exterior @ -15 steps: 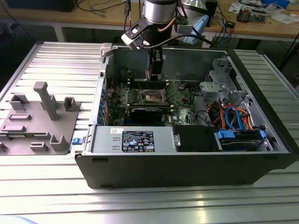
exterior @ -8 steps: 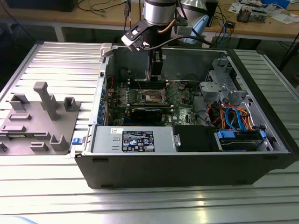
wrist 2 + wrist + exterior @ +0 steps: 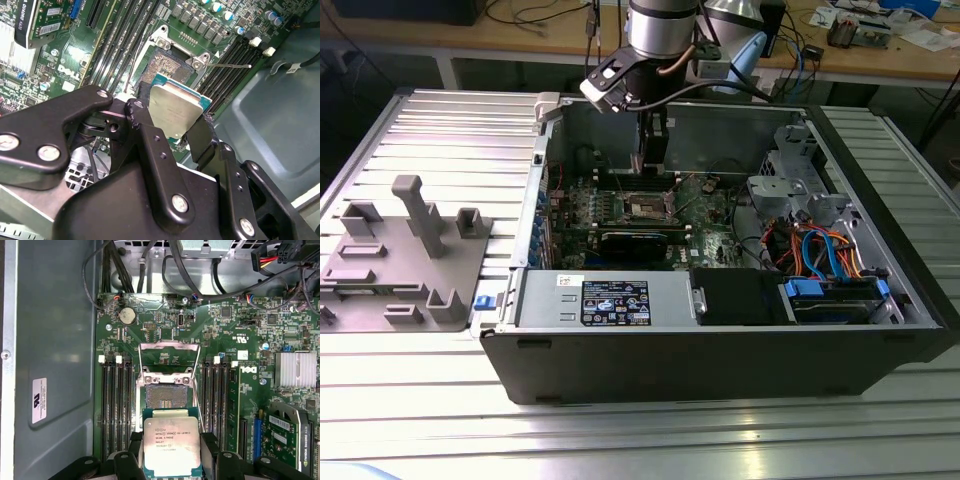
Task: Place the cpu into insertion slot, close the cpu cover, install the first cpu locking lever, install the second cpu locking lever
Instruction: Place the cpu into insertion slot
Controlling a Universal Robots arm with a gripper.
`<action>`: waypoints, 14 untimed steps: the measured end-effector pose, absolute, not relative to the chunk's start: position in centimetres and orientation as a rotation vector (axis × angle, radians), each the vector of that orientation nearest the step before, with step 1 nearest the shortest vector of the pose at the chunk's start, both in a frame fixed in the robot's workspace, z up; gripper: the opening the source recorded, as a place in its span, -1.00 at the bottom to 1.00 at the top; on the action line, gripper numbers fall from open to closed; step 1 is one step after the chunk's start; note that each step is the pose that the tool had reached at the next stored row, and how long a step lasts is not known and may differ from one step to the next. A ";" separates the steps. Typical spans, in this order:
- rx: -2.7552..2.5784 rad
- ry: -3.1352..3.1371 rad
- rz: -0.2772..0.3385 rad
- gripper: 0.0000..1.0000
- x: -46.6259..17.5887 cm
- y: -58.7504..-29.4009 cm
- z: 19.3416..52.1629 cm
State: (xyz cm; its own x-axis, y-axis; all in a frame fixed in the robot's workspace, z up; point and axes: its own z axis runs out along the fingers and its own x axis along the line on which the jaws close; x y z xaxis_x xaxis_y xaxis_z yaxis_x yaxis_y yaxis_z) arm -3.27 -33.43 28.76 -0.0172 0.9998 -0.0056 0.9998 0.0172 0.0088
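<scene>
Silver-topped cpu (image 3: 171, 445), green-edged, between black pincer (image 3: 171, 465) fingers. Motherboard (image 3: 160, 315) green. Insertion slot (image 3: 165, 397) dark, speckled gold-grey; cpu cover (image 3: 167, 371) silver.

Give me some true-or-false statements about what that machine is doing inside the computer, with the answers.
1. The pincer grips the cpu by its edges. True.
2. The cpu already sits in the insertion slot. False: the slot is empty, and the chip is held clear of it.
3. The cpu cover is shut over the slot. False: it is swung open.
4. The computer case lies open on a ribbed metal table. True.
</scene>
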 end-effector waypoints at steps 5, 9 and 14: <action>2.195 2.233 0.004 0.08 -3.3 -33.4 28.7; 2.195 2.233 0.004 0.08 -3.3 -33.4 28.5; 2.195 2.233 0.004 0.08 -3.3 -33.4 28.3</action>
